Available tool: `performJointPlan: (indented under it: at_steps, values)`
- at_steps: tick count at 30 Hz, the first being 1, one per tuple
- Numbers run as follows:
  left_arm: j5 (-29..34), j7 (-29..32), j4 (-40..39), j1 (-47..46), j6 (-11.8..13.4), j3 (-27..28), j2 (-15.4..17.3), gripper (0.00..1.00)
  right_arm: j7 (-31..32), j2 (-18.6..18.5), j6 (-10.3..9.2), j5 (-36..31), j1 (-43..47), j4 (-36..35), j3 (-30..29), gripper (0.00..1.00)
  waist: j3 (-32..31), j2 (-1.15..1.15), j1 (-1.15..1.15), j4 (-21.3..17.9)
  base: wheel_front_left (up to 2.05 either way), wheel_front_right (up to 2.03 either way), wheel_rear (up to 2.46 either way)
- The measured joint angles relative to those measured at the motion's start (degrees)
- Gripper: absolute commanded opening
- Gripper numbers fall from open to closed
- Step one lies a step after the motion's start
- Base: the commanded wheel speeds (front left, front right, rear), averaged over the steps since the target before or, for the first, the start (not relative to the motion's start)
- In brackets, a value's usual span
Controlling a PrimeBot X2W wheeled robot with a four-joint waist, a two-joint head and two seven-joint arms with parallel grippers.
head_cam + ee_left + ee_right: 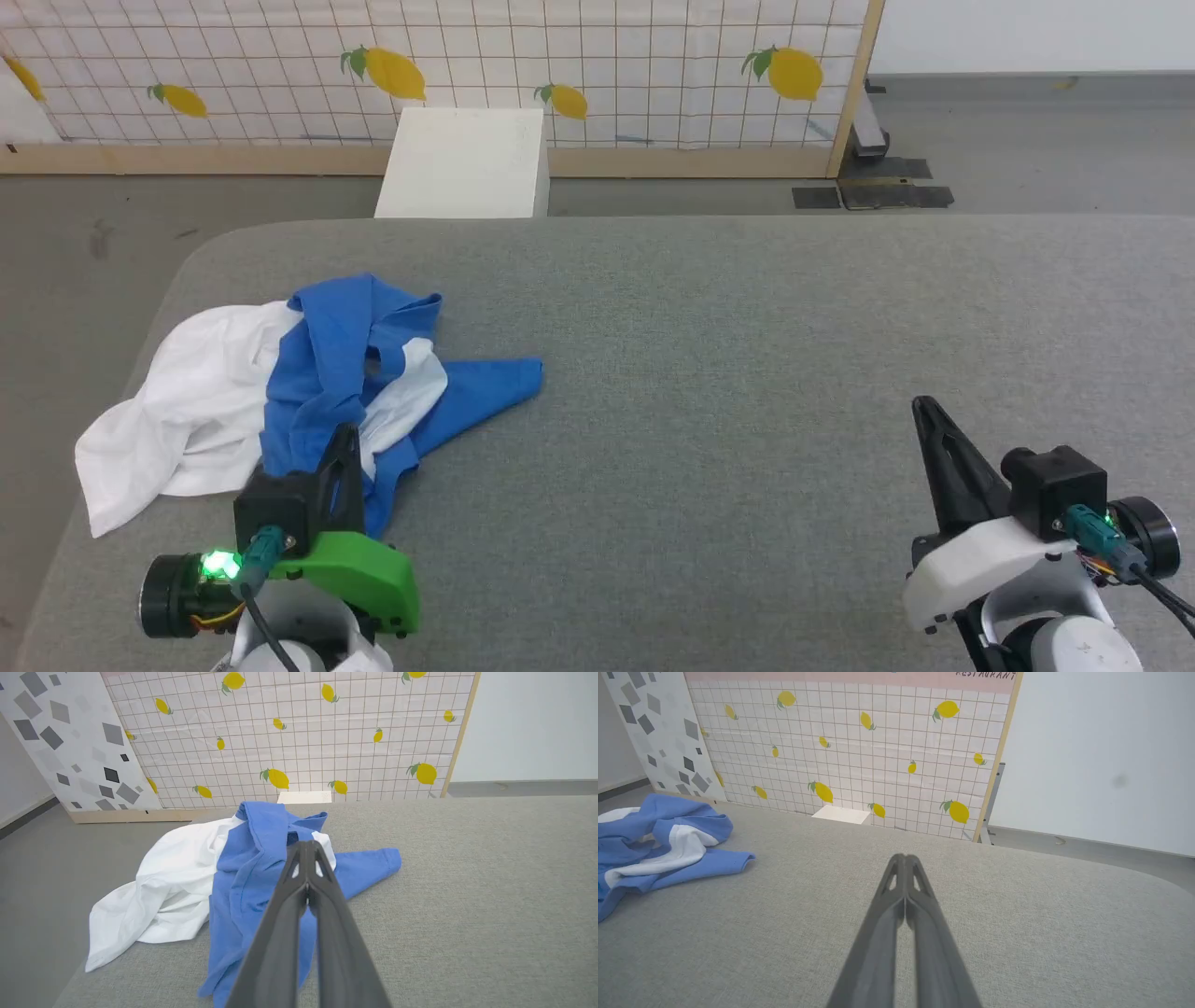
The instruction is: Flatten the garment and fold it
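Garment [317, 373] bunched on table [747, 373] | white box [464, 163] beyond | left gripper [347, 437] closed | right gripper [924, 406] closed

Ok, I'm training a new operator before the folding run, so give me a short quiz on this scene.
1. Which gripper is nearer the shirt? A: left gripper. B: right gripper.
2. True or false: the shirt lies flat and spread out on the table.
3. Fill in: both grippers' jaws are ____.
Key: 1 A; 2 false, it is crumpled; 3 shut.
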Motion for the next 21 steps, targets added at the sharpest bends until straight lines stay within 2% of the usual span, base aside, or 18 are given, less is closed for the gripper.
performJointPlan:
  at_steps: [8, 9, 21]
  values:
    - [0.00, 0.00, 0.00, 0.00, 0.01, 0.02, 0.00, 0.00, 0.00, 0.00, 0.00, 0.00, 0.00, 0.00, 0.02, 0.00, 0.00, 0.00, 0.00, 0.00, 0.00, 0.00, 0.00]
    - [0.00, 0.00, 0.00, 0.00, 0.01, 0.03, 0.00, 1.00, 0.00, 0.00, 0.00, 0.00, 0.00, 0.00, 0.02, 1.00, 0.00, 0.00, 0.00, 0.00, 0.00, 0.00, 0.00]
    - [-0.46, -0.60, 0.42, -0.02, -0.05, -0.32, 0.01, 1.00, -0.59, -0.02, 0.00, 0.51, -0.01, 0.36, -0.44, 1.00, 0.01, 0.00, 0.00, -0.02, 0.00, 0.00, 0.00]
